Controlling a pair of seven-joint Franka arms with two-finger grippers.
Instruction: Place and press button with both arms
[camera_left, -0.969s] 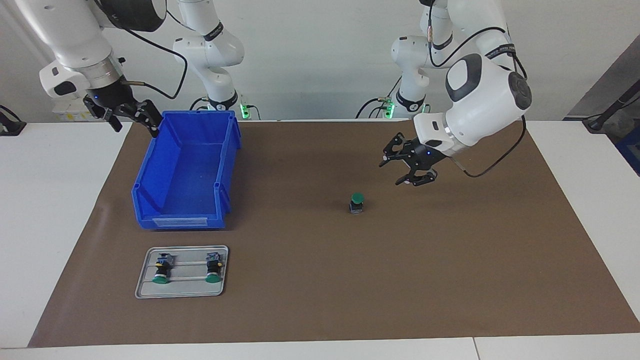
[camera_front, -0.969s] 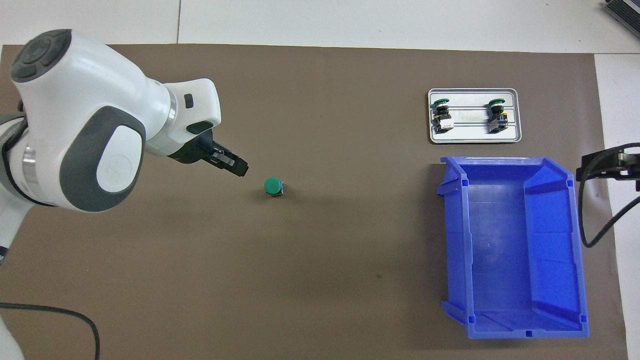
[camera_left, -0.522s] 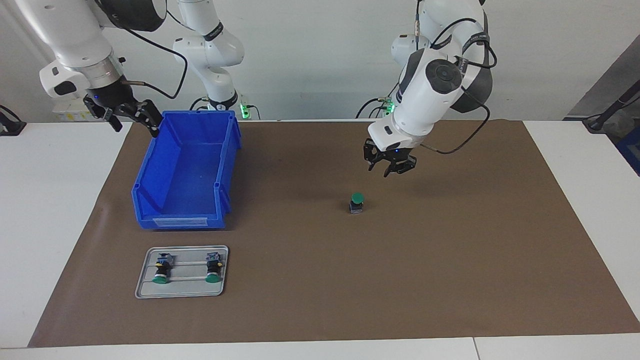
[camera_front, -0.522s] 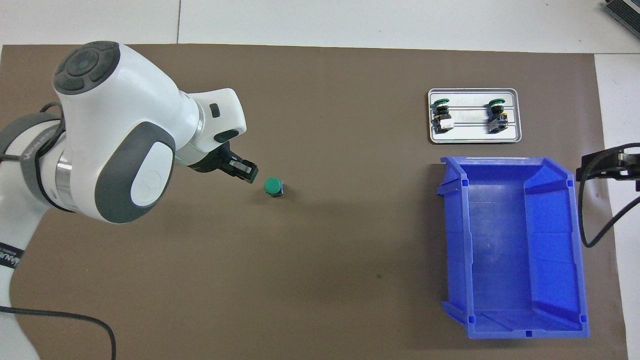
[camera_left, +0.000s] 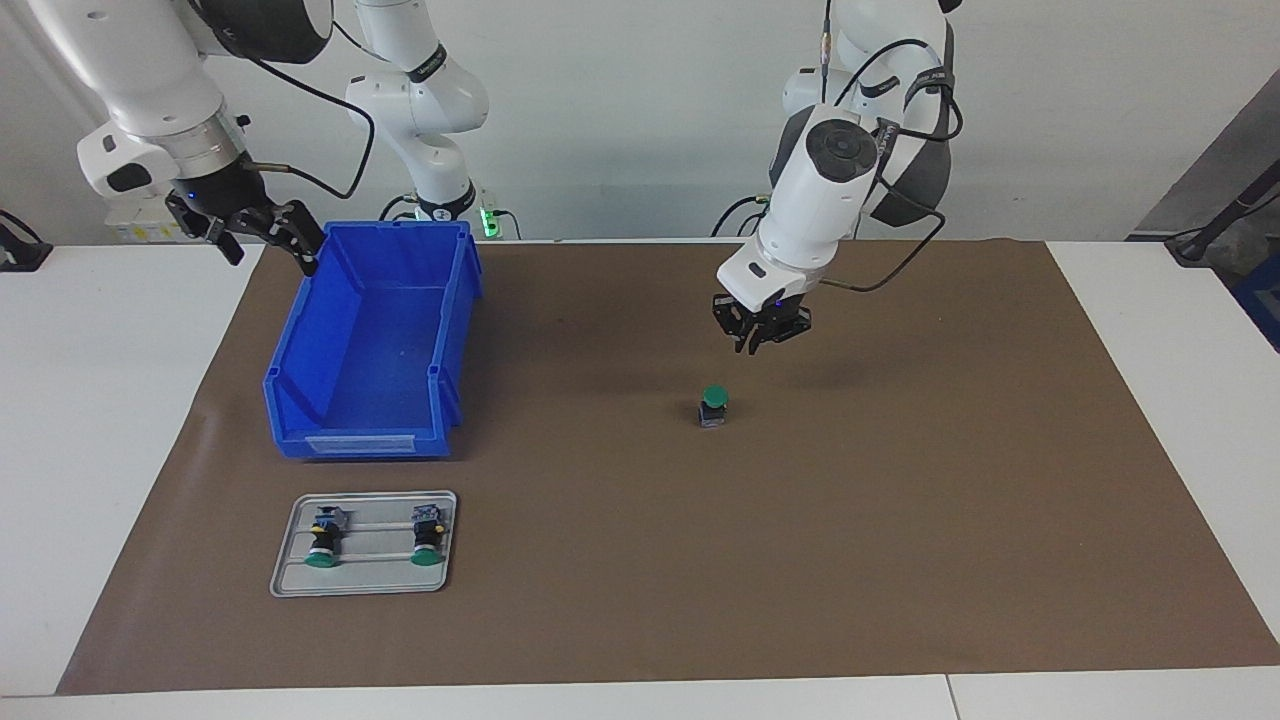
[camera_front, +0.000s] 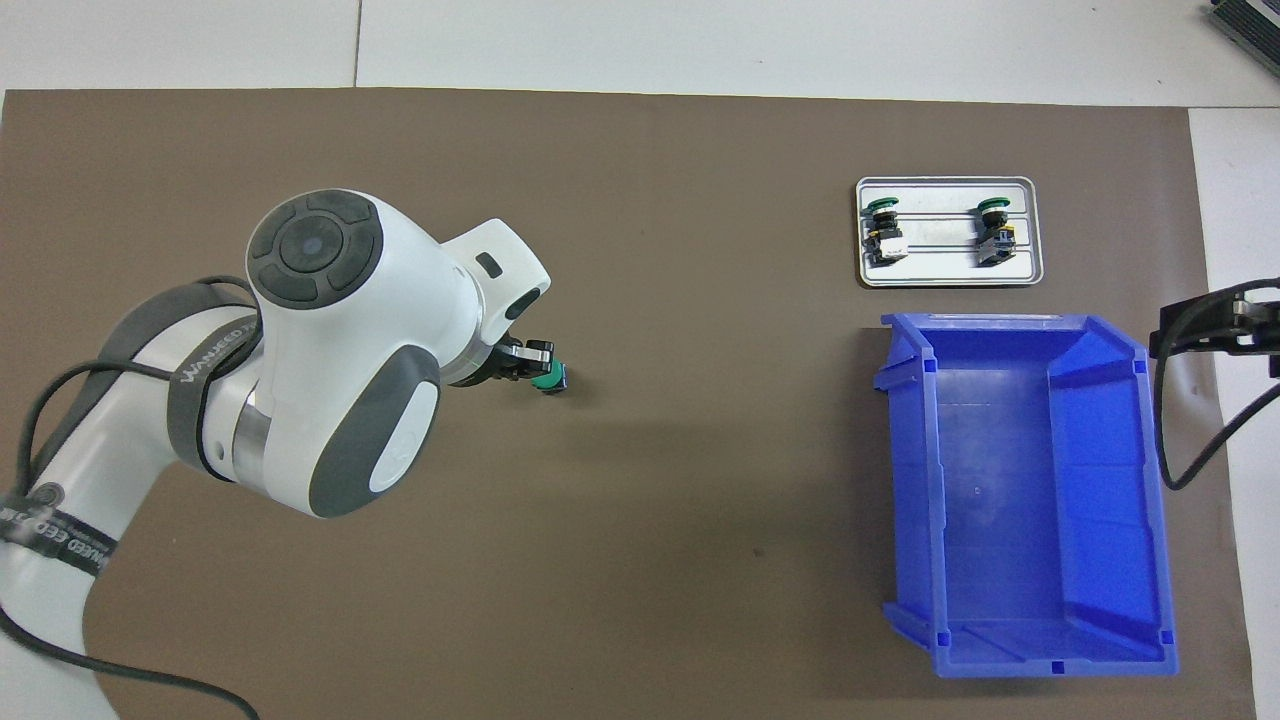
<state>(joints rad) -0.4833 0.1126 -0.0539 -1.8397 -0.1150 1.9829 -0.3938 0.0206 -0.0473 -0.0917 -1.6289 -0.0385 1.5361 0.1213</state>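
The button (camera_left: 713, 405) stands upright on the brown mat, green cap up, near the middle of the table. In the overhead view my left gripper covers part of the button (camera_front: 552, 379). My left gripper (camera_left: 760, 338) hangs in the air above the mat, a little nearer the robots than the button and clear of it, fingers drawn together and empty; it also shows in the overhead view (camera_front: 528, 362). My right gripper (camera_left: 262, 232) waits, open and empty, above the mat's edge by the blue bin's corner; its tip also shows in the overhead view (camera_front: 1215, 330).
A blue bin (camera_left: 300, 400) stands empty at the right arm's end, also in the overhead view (camera_front: 1150, 480). Farther from the robots a grey tray (camera_left: 290, 582) holds two identical green-capped buttons lying down (camera_left: 320, 535) (camera_left: 428, 532); the tray also shows from overhead (camera_front: 1030, 275).
My left arm has swung in toward the button and turned its gripper downward; its fingers have closed from half open. The button and the right arm have not moved.
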